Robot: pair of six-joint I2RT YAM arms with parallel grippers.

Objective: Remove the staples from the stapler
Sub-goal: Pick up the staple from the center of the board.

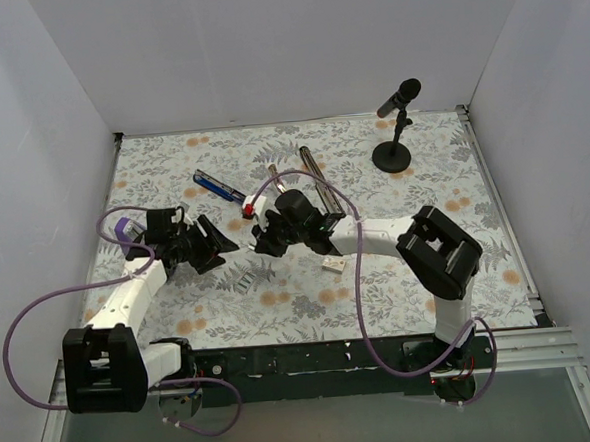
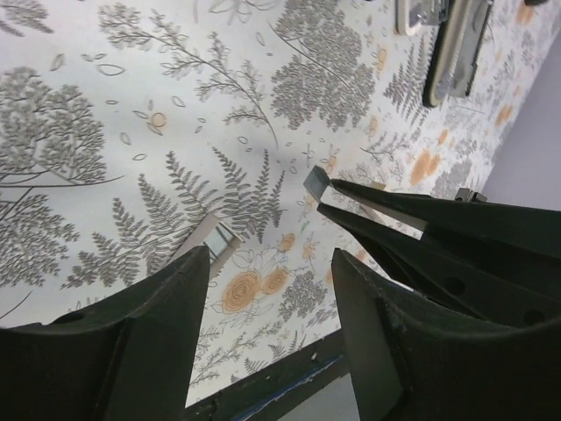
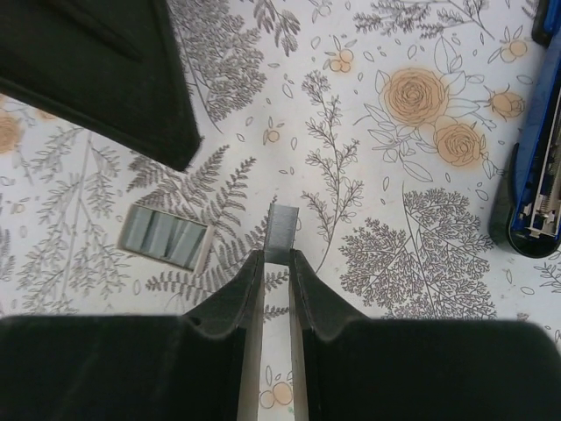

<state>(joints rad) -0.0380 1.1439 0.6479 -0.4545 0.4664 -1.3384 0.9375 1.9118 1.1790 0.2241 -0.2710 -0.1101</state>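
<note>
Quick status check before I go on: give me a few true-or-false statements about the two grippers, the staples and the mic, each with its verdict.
1. The right gripper pinches a strip of staples between its fingertips. True.
2. The left gripper is clamped on the stapler. False: its jaws stand open and hold nothing, and the stapler lies apart from it on the table.
3. A loose block of staples lies flat on the table. True.
4. The microphone has tipped over at the near edge. False: it stands upright on its round stand at the far right.
</note>
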